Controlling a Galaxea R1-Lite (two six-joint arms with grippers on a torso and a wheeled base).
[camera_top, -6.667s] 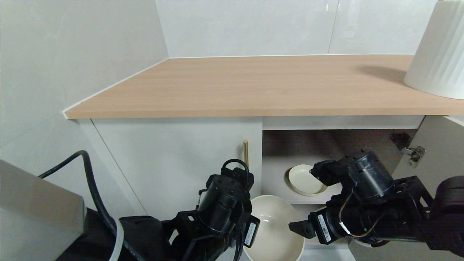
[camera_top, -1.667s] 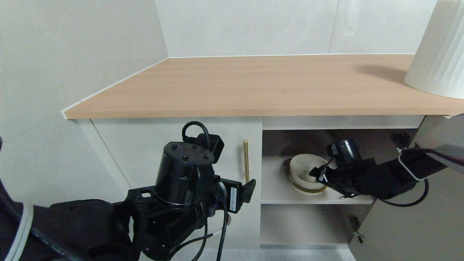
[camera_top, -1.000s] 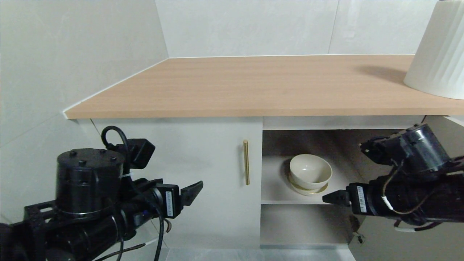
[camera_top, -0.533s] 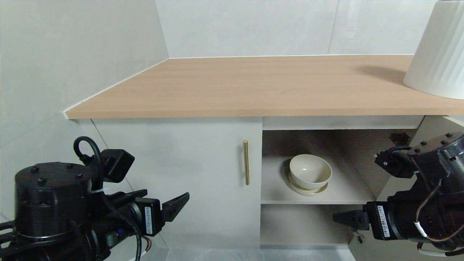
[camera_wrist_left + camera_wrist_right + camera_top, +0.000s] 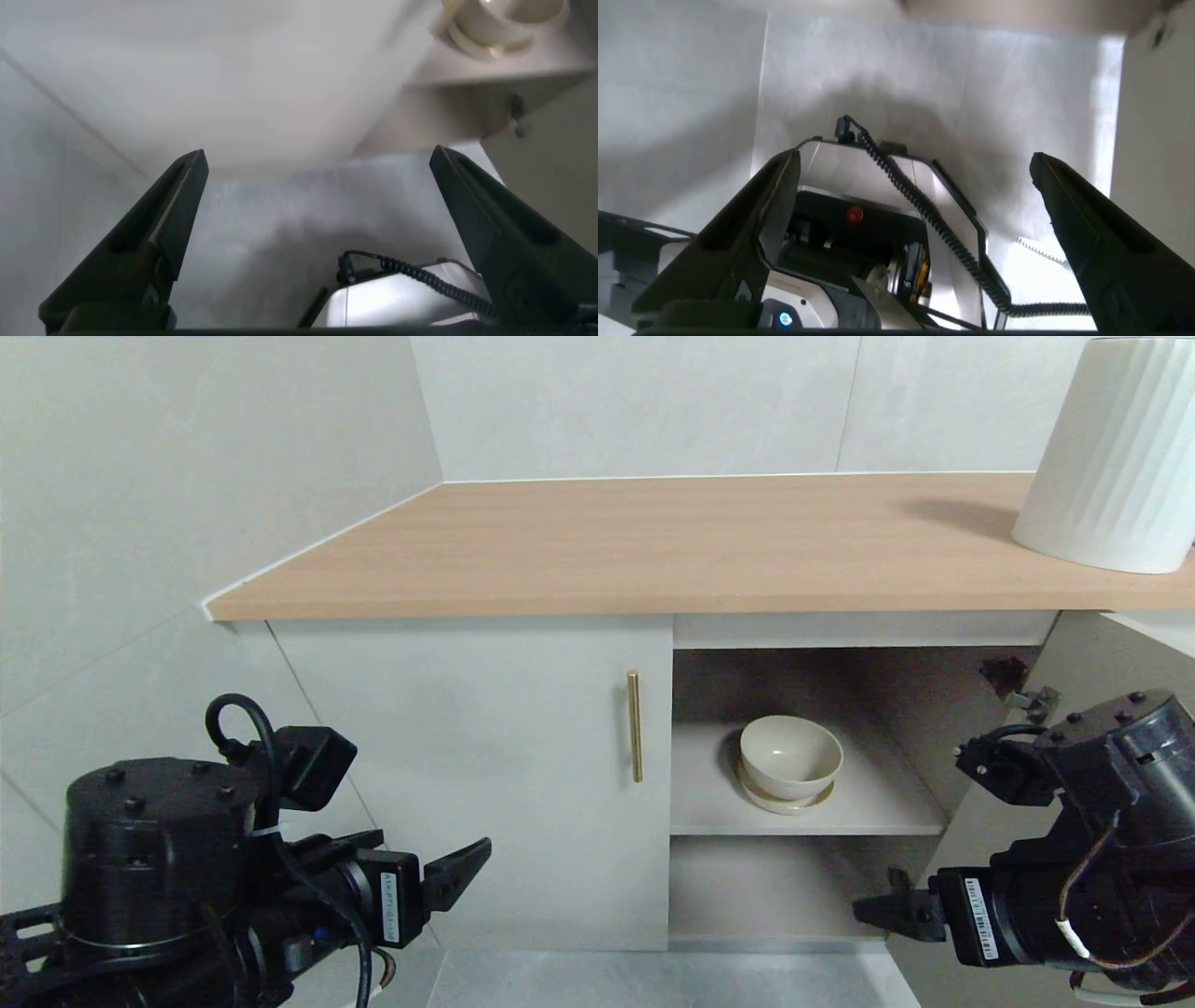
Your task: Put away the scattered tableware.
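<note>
A cream bowl [image 5: 791,756] sits upright on a small cream plate [image 5: 782,800] on the middle shelf [image 5: 887,812] of the open cabinet; the bowl [image 5: 505,14] also shows far off in the left wrist view. My left gripper [image 5: 457,875] hangs low in front of the closed left door, well left of the bowl. It is open [image 5: 318,233] with nothing between its fingers. My right gripper [image 5: 882,910] is low at the cabinet's lower right, below the shelf and outside it. It is open [image 5: 915,233] and empty.
The closed left door carries a gold bar handle [image 5: 634,726]. The right door [image 5: 1074,691] stands swung open beside my right arm. A white ribbed container [image 5: 1106,457] stands on the wooden counter [image 5: 653,541]. A lower compartment [image 5: 775,887] lies under the shelf.
The bowl, earlier low between the arms, now rests on the plate in the cabinet. My right gripper let go and drew back out; the left arm swung left. The head view shifted slightly.
</note>
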